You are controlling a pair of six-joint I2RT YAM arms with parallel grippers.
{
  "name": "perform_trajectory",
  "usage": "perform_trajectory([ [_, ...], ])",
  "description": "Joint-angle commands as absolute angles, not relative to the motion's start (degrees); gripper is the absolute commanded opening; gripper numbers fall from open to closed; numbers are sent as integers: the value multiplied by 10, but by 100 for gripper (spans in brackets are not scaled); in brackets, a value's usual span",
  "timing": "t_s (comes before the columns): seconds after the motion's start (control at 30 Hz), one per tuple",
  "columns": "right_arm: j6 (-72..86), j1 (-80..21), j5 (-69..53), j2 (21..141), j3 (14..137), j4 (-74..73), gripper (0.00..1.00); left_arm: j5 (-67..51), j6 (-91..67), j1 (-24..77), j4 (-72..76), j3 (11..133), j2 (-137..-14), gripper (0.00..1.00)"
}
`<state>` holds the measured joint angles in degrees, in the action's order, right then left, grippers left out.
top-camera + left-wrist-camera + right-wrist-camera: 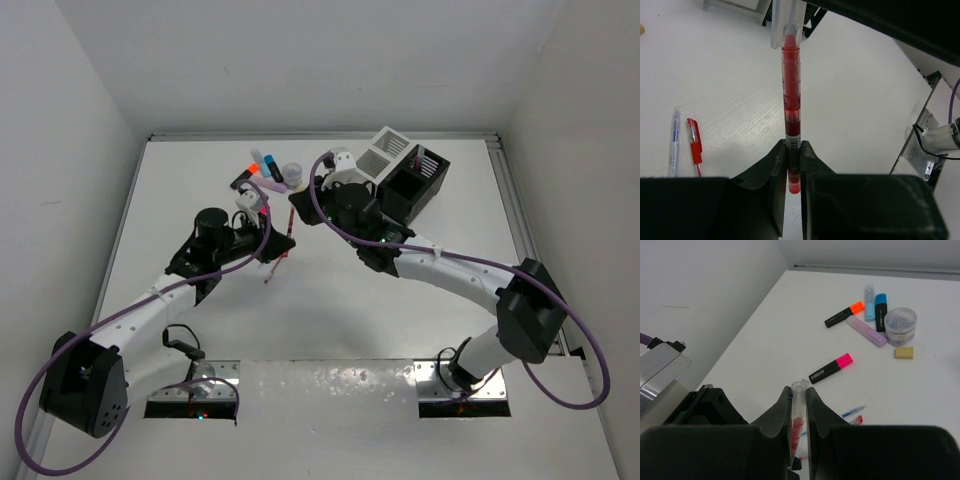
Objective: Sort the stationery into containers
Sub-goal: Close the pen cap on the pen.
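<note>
White walls box in a white tabletop [470, 225]. At its far side I see the containers, a white slotted square box [378, 152] joined to a black slotted square box [418, 180]. From overhead I cannot tell what lies inside either.

Left of the boxes and nearer the arm bases, both arms meet on one clear pen with red ink [791, 100]. My left gripper [793, 155] is clenched on its barrel end and my right gripper [799, 402] on its clear cap [799, 386].

Further left of the boxes, loose on the tabletop, lie:
- an orange-capped black highlighter [842, 315]
- a pink-capped black highlighter [830, 369]
- a blue-capped highlighter [880, 310]
- a lilac bar [866, 331]
- a clear round tub of paper clips [900, 325]
- a tan eraser [903, 352]

A thin clear pen with blue ink [674, 142] and a red pen [695, 147] lie side by side, also left of the boxes.
</note>
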<state>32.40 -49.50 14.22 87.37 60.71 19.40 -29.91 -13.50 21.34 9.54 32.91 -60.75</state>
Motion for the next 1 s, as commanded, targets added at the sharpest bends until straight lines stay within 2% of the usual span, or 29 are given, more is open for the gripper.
perform_trajectory([
  [0.0,336,-504,48,895,579,165,0,-279,-120,205,206,350,-593,0],
  [0.43,303,-518,49,878,484,185,0,-305,-9,202,278,352,-572,0],
  [0.57,354,-518,5,872,437,257,0,-300,-16,203,322,350,-569,0],
  [0.83,384,-515,3,857,392,337,0,-312,-54,202,356,345,-568,0],
  [0.97,367,-519,18,858,398,305,0,-316,-60,203,371,345,-566,0],
])
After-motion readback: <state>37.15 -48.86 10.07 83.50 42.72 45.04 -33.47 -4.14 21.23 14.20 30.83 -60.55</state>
